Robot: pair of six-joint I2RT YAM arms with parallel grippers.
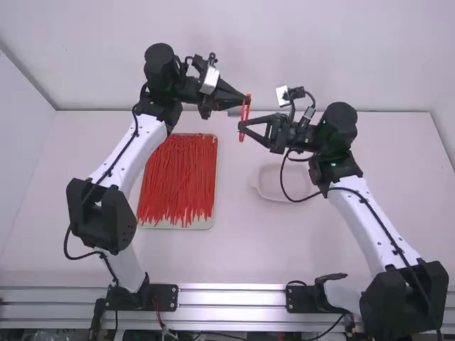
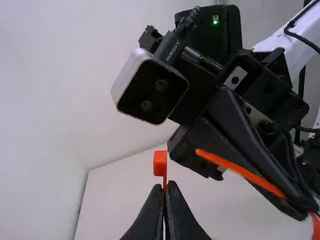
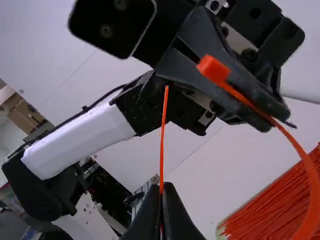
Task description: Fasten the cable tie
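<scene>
One orange-red cable tie (image 1: 244, 116) is held in the air between both arms, above the table's far middle. My left gripper (image 1: 246, 100) is shut on the tie close to its square head (image 2: 159, 163), which pokes out above the fingertips (image 2: 156, 200). My right gripper (image 1: 242, 132) is shut on the thin tail end of the strap (image 3: 162, 135). From there the strap curves round to the head (image 3: 214, 67) at the left gripper's fingers. The two grippers face each other, tips a few centimetres apart.
A flat tray (image 1: 212, 226) piled with many loose orange ties (image 1: 179, 177) lies on the table under the left arm. A shallow white dish (image 1: 274, 185) sits below the right gripper. The white table around them is bare, with walls behind and at the left.
</scene>
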